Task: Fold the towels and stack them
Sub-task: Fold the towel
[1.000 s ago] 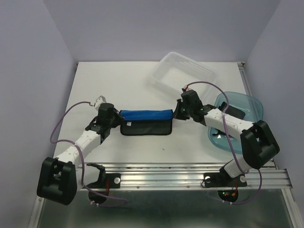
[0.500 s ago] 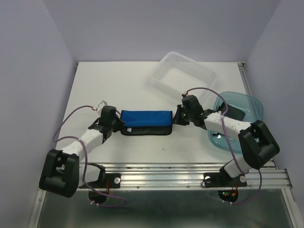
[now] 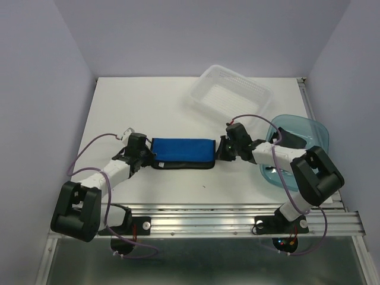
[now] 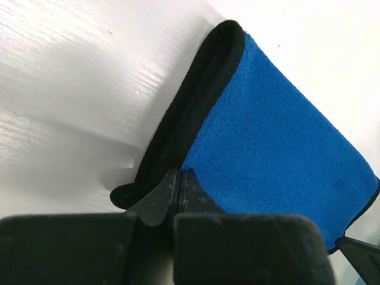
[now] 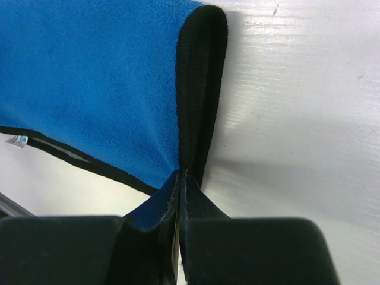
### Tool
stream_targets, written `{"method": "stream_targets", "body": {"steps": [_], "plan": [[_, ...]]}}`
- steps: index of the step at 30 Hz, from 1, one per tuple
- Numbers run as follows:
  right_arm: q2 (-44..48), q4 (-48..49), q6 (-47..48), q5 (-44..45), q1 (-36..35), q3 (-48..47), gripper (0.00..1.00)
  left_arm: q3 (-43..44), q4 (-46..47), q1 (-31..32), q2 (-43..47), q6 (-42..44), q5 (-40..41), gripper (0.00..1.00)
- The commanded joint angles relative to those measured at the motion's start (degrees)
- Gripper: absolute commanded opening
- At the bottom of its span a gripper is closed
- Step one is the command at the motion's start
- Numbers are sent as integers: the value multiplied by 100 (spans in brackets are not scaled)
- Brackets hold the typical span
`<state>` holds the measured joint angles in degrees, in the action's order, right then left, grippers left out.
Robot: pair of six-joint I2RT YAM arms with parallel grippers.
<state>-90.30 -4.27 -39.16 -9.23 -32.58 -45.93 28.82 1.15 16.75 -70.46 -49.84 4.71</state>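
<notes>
From above, the left end effector (image 3: 149, 158) is pinching the left end of the blue towel (image 3: 181, 151), its jaws closed down on the cloth, while the right end effector (image 3: 219, 152) is clamping the opposite end in the same way. The towel is lying folded on the worktop (image 3: 148, 107) as a long band stretched between the two sets of tips, with a dark strip showing along its near edge. Beyond the right end effector, further from the arms' bases, the white basket (image 3: 228, 94) is sitting tilted, and the blue-green tray (image 3: 314, 128) is resting just behind that arm's wrist. In the left wrist view, the left end effector (image 4: 180, 178) is gripping the towel (image 4: 267, 148) at its black folded edge, fingers pressed together with only cloth between them; the blue face is spreading away ahead and to the right of the tips, and bare worktop (image 4: 71, 89) is lying to their left. In the right wrist view, the right end effector (image 5: 180, 178) is squeezing the black end fold of the towel (image 5: 89, 71), which is running straight ahead of the tips; the blue surface is extending to their left, where a small white label (image 5: 18, 141) is peeking out at the dark edging.
</notes>
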Motion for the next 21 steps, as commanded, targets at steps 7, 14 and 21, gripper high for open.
{"method": "stream_targets", "body": {"steps": [7,14,21], "plan": [[-110,173,13,-114,6,234,17,133,-422,-32,5,45,39,25],[74,-310,259,150,-3,-21,41,229,-712,-32,559,361,-14,68],[250,-548,400,352,-12,-240,54,475,-696,-58,736,720,65,90]]}}
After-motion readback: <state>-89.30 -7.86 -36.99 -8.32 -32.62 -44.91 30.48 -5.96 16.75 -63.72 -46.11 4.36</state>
